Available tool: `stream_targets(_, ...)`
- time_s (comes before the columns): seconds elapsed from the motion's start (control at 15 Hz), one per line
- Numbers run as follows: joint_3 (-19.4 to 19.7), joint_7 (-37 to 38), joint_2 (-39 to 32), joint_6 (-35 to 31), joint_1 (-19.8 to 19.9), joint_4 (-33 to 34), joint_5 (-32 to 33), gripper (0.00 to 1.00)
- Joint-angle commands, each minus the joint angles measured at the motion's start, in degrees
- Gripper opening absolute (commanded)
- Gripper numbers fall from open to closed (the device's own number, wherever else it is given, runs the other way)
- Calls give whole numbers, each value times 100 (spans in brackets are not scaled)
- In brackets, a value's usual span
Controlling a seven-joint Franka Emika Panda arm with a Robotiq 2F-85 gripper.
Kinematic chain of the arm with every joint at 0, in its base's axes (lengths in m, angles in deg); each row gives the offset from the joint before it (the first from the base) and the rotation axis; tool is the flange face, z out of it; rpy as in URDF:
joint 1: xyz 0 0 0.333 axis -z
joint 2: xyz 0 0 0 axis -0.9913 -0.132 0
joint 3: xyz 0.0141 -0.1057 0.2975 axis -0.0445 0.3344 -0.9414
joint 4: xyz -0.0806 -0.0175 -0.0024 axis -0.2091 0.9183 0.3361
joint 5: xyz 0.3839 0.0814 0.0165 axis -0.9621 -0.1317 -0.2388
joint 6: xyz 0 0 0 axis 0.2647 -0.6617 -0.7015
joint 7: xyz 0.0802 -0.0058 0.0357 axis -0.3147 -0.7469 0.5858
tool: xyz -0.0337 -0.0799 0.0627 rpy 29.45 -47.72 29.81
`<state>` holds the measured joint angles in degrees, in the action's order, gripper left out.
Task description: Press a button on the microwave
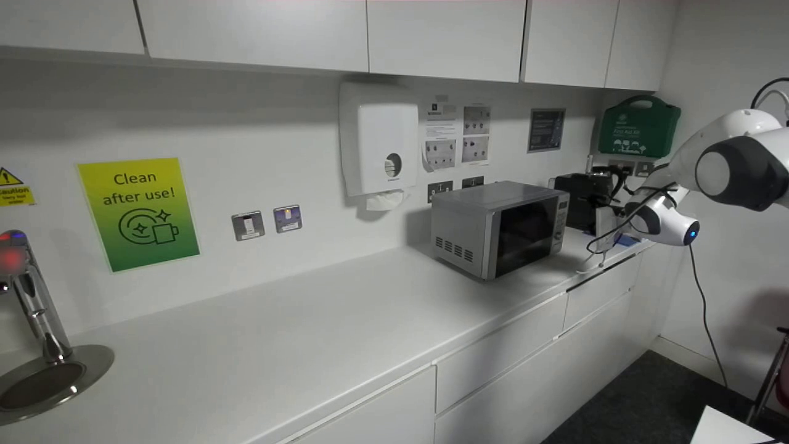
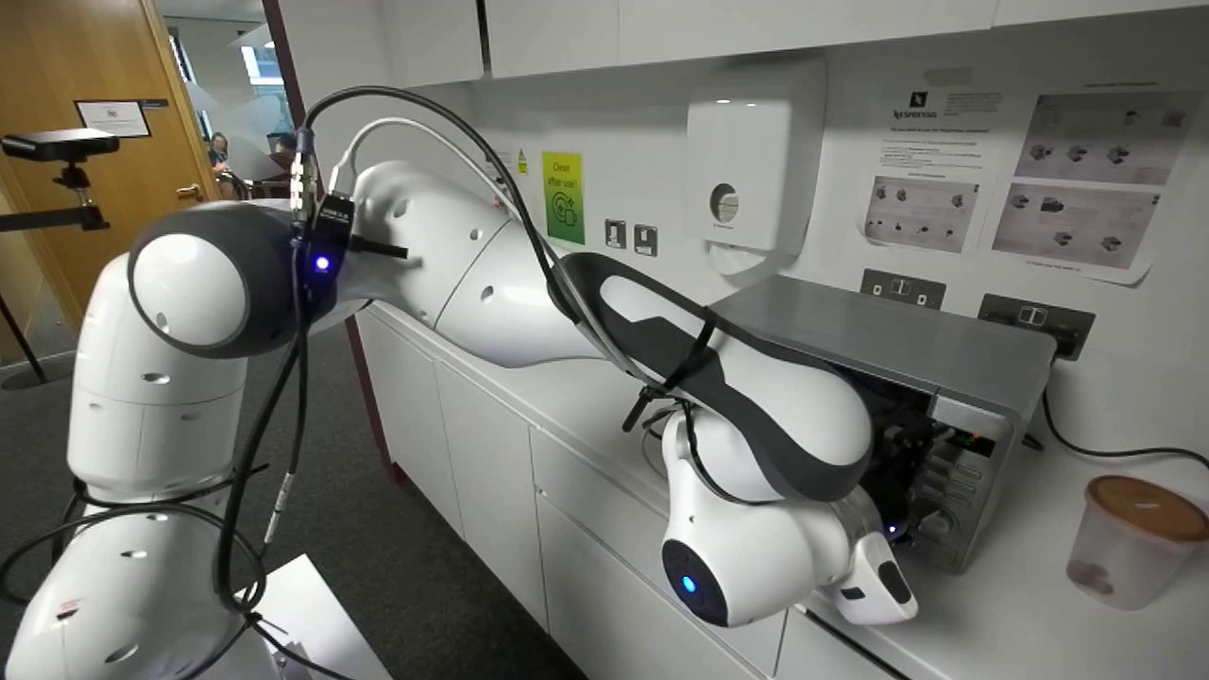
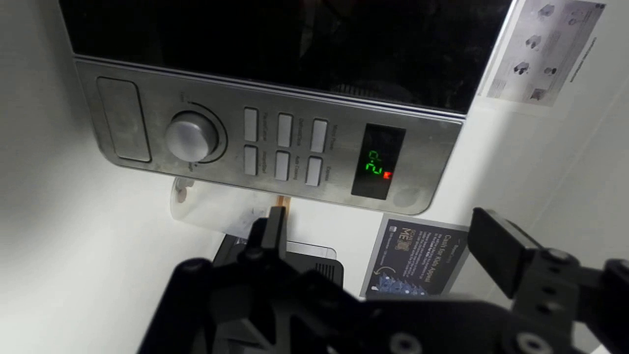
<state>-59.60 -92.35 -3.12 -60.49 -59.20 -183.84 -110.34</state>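
Wrist view, microwave cut off, tub partly hidden

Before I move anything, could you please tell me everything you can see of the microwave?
The microwave is a silver-grey, metal-looking box standing upright on the white counter with slots in one side. Its dark, glossy door looks shut. The control strip bears a display lit with green characters and a red mark, six pale buttons, a round knob and a rectangular panel. No contact with the gripper shows.
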Motion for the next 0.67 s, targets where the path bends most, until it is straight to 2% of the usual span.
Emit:
stream_targets(0.0, 56, -109, -276, 213, 98, 15, -170, 100)
stream_targets(0.13, 70, -133, -410, 240, 116, 13, -221, 100)
stream_targets(0.2, 70, -119, -475, 259, 131, 18, -204, 75)
stream_targets(0.33, 76, -179, -569, 335, 155, 4, -262, 66)
stream_targets(0.47, 85, -338, -611, 503, 170, -50, -427, 48)
stream_targets(0.6, 76, -581, -628, 951, 217, -127, -711, 34)
